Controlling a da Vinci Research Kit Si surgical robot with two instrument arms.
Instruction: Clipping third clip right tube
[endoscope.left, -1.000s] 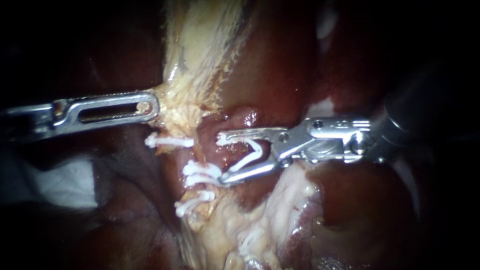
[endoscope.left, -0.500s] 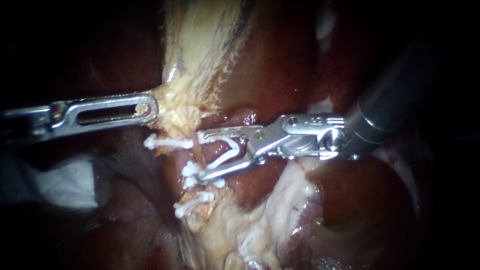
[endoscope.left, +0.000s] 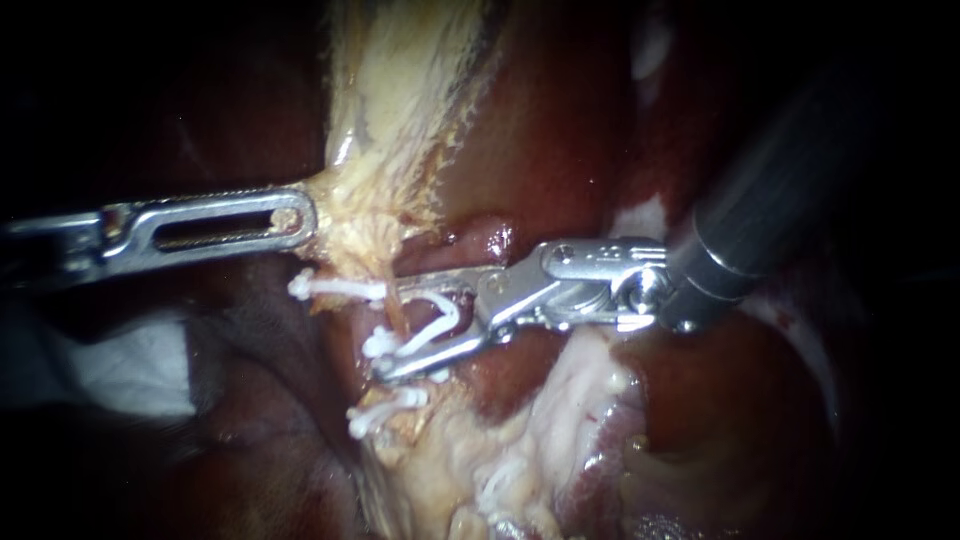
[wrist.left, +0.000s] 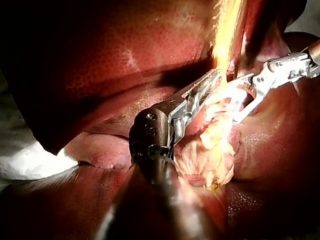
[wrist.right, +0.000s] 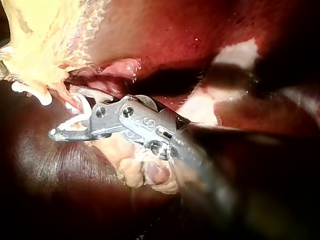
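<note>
My left instrument (endoscope.left: 300, 214) comes in from the left, its slotted jaws shut on the pale yellow gallbladder tissue (endoscope.left: 385, 110) and holding it taut. Below that tissue a thin orange tube (endoscope.left: 393, 305) runs down. Four white clips sit here: one (endoscope.left: 335, 287) high, two (endoscope.left: 383, 343) at the middle, one (endoscope.left: 385, 405) low. My right instrument (endoscope.left: 395, 322) carries an open white clip (endoscope.left: 440, 315) seated between its spread jaws, which stand on either side of the tube. The right wrist view shows the same jaws (wrist.right: 70, 119) around the tube (wrist.right: 67, 98).
Dark red liver (endoscope.left: 560, 120) lies behind and around the site. White gauze (endoscope.left: 130, 365) lies at the lower left. Lumpy pale fat (endoscope.left: 480, 455) sits below the clips. The right instrument's dark shaft (endoscope.left: 780, 200) crosses the upper right.
My right instrument has moved left with its loaded clip, from beside the tube to astride it. The left instrument and the four placed clips have stayed put.
</note>
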